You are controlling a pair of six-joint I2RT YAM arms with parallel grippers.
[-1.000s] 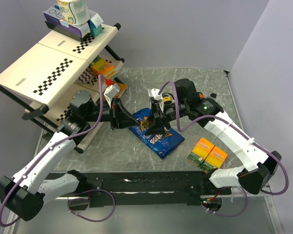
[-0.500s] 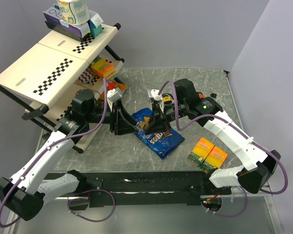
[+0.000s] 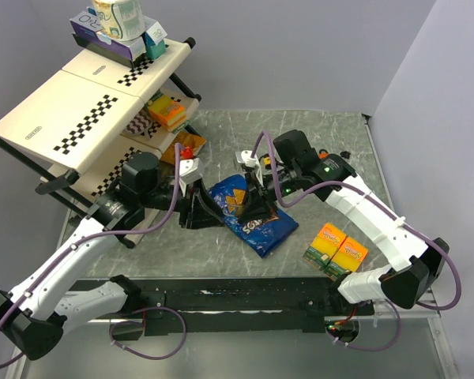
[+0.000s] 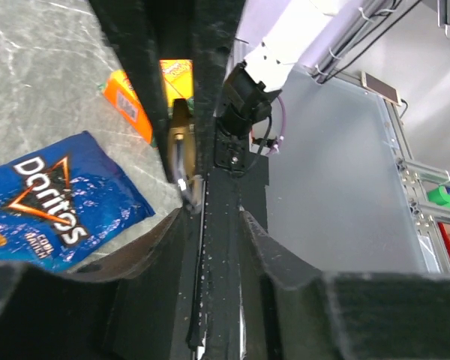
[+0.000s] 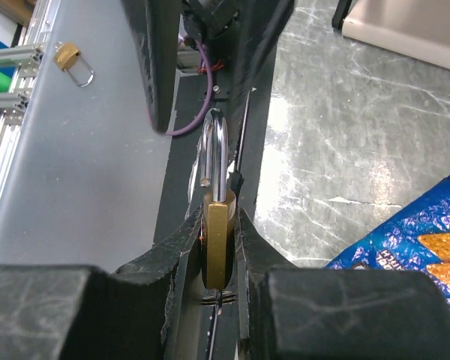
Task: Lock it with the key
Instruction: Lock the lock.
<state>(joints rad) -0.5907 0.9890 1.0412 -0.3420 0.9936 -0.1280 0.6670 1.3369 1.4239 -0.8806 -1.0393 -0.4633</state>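
**Padlock held open; key not yet seated**

Padlock (image 5: 216,240) position: above the middle of the table (image 3: 324,130), over the chip bag (image 3: 249,213), where the two arms meet tip to tip.

1. Right fingers (image 5: 176,244): closed firmly on the flat sides of the brass body, which stands edge-on and upright in the right wrist view.
2. Shackle (image 5: 216,154): raised, with its free leg out of the body. On this evidence the lock is not yet locked.
3. Left fingers (image 4: 139,75): drawn to a narrow gap, with nothing between them. The brass-coloured piece seen beyond them is the padlock in the right gripper.
4. Key in the keyway: not visible in any view, so insertion cannot be confirmed.

Assessment: only the padlock is held, with the left gripper empty beside it. Left to do, in all likelihood: seat the key, press the shackle home and turn.

Surface and room:

- Walls (image 3: 300,47): plain pale grey behind and to the right.
- Table: grey marbled top.
- Rack (image 3: 79,103): slanted, checker-marked shelves at the far left, holding boxes.
- Chip bag: blue, lying flat at centre.
- Orange-and-yellow packs (image 3: 336,249): a pair, near the right arm's base.
- Second small padlock (image 5: 73,62): lying off the table edge, well apart from the work.
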